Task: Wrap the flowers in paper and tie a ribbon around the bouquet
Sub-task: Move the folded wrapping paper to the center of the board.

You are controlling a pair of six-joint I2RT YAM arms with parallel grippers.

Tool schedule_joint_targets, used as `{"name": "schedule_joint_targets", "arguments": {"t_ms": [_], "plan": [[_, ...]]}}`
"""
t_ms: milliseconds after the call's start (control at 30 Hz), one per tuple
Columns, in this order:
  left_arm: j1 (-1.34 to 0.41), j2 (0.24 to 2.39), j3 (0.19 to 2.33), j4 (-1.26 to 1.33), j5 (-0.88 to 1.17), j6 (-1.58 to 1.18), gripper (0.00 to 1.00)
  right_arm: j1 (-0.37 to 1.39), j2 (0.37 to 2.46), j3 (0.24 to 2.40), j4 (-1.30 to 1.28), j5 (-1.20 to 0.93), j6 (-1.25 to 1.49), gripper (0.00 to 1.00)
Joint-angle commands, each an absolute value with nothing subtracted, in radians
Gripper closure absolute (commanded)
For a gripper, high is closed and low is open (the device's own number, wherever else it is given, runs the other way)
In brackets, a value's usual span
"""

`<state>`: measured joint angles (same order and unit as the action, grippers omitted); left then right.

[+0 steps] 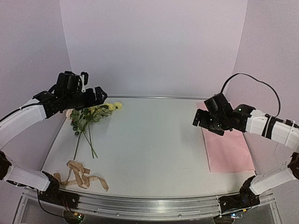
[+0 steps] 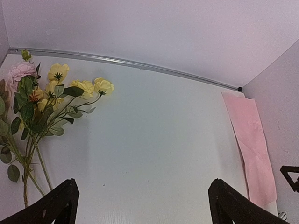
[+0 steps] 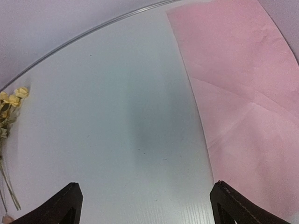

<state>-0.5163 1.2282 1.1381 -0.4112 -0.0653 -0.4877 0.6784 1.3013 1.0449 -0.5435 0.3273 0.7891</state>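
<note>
The flowers (image 1: 92,114), yellow and pale pink with long green stems, lie bare at the table's far left; the left wrist view has the flowers (image 2: 51,93) at its left. The pink paper (image 1: 229,149) lies flat along the right edge, apart from them. The tan ribbon (image 1: 79,177) is curled at the near left. My left gripper (image 1: 100,95) hovers open over the blooms, nothing between its fingers (image 2: 60,205). My right gripper (image 1: 198,119) hangs open above the paper's left edge (image 3: 243,93), also empty. No wrapped bouquet is in view.
The white table (image 1: 149,140) is closed in by pale walls at the back and both sides. A metal rail (image 1: 149,205) runs along the near edge, by the arm bases. A black cable (image 1: 261,84) arcs over the right arm.
</note>
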Motion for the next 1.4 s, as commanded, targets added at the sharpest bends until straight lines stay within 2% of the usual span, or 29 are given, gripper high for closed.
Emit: {"name": "schedule_joint_targets", "arguments": {"t_ms": [0, 233, 433, 700, 1000, 1133, 1300, 1367], "plan": [[-0.511, 1.214, 1.151, -0.348, -0.019, -0.483, 0.00, 0.581, 1.368, 1.082, -0.569, 0.340, 0.785, 0.02], [-0.508, 1.301, 1.176, -0.373, 0.122, -0.500, 0.00, 0.399, 1.498, 1.093, -0.558, 0.318, 0.816, 0.02], [-0.506, 1.352, 1.198, -0.418, 0.177, -0.473, 0.00, 0.320, 1.692, 1.163, -0.514, 0.214, 0.803, 0.02], [-0.505, 1.345, 1.197, -0.436, 0.182, -0.468, 0.00, 0.314, 1.889, 1.292, -0.530, 0.204, 0.778, 0.02], [-0.503, 1.342, 1.216, -0.471, 0.174, -0.451, 0.00, 0.362, 2.028, 1.517, -0.815, 0.374, 0.744, 0.02], [-0.503, 1.342, 1.233, -0.484, 0.172, -0.441, 0.00, 0.366, 2.035, 1.518, -0.860, 0.401, 0.765, 0.02], [-0.502, 1.347, 1.245, -0.485, 0.182, -0.437, 0.00, 0.371, 2.033, 1.508, -0.858, 0.349, 0.779, 0.13], [-0.502, 1.350, 1.248, -0.486, 0.193, -0.439, 0.00, 0.371, 2.031, 1.491, -0.849, 0.314, 0.794, 0.14]]}}
